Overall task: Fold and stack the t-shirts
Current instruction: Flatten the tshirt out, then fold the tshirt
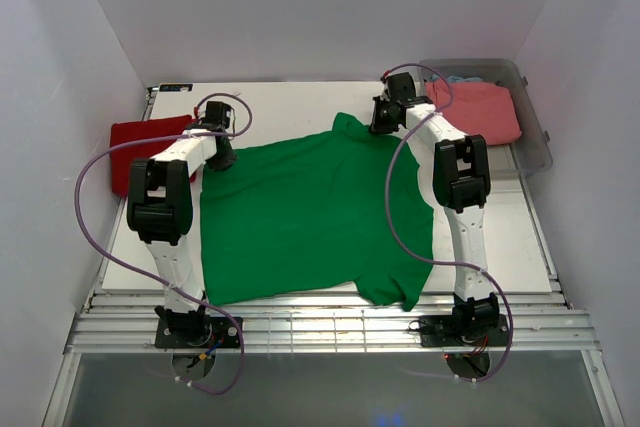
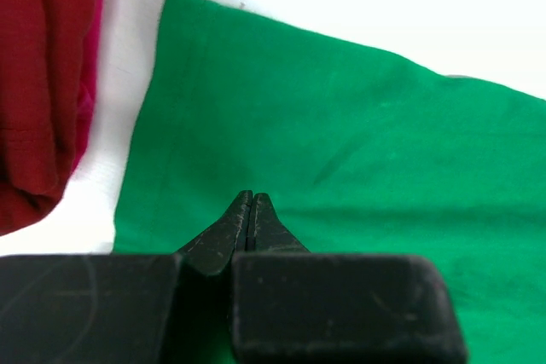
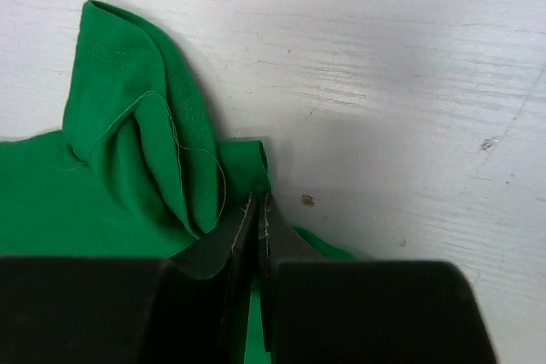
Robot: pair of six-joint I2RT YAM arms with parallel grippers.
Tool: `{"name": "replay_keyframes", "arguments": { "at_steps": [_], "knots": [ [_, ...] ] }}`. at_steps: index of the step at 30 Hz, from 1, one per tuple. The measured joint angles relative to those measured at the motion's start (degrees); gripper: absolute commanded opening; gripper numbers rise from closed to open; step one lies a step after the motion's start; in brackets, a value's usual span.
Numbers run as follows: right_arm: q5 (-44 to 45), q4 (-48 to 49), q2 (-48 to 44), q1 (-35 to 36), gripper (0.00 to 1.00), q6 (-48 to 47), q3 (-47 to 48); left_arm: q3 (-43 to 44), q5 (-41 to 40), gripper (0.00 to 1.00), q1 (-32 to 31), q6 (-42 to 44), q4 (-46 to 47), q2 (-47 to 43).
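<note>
Pinching shut, the right gripper (image 3: 258,210) has its fingers pressed together on a bunched bit of the green t-shirt (image 1: 300,217), right beside a sleeve (image 3: 141,125) that stands up in a rumpled fold. The left gripper (image 2: 250,206) is likewise closed, tip against tip, down on flat cloth just inside the shirt's far hem corner. Whether it has fabric caught between the tips cannot be told.

Both grippers sit on the shirt's far edge, the left at the hem end and the right at the shoulder end. The rest of the garment spreads from them toward the arm bases across the worktop (image 1: 290,102). Its long axis runs left to right, along the line between the two grippers. A fold would therefore likely carry that far edge over toward the near one, each arm taking its own end.

Left of the green shirt lies the red t-shirt (image 1: 145,142), just clear of it. To the green shirt's right and farther back, a salmon-pink t-shirt (image 1: 485,109) rests in the clear bin (image 1: 537,142).
</note>
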Motion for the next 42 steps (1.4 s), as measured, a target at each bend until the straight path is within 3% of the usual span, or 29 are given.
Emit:
{"name": "replay_keyframes", "arguments": {
  "at_steps": [15, 25, 30, 32, 33, 36, 42],
  "knots": [
    [4.72, -0.79, -8.76, -0.13, 0.08, -0.42, 2.23, 12.31, -3.65, 0.00, 2.62, 1.70, -2.19, 0.72],
    [5.38, -1.33, -10.16, -0.13, 0.08, -2.01, 1.55, 16.57, -4.92, 0.01, 4.15, 2.47, -4.02, 12.31],
    [5.35, -1.55, -10.64, -0.13, 0.08, -2.43, -0.28, 16.35, -5.84, 0.15, 4.20, 2.58, -4.35, 12.92],
    [5.35, -1.68, -10.67, -0.13, 0.08, -2.60, -0.33, 16.15, -5.92, 0.24, 4.28, 2.49, -4.33, 12.92],
    [5.33, -1.68, -10.67, -0.13, 0.08, -2.67, -0.33, 16.09, -6.03, 0.34, 4.35, 2.47, -4.28, 12.90],
    [5.20, -1.68, -10.71, -0.13, 0.08, -2.86, -0.33, 15.39, -6.56, 0.45, 4.52, 2.54, -3.98, 12.37],
    [4.90, -1.75, -10.69, -0.13, 0.08, -3.04, -0.33, 13.25, -7.08, 0.52, 4.85, 2.27, -2.75, 10.91]
  ]
}}
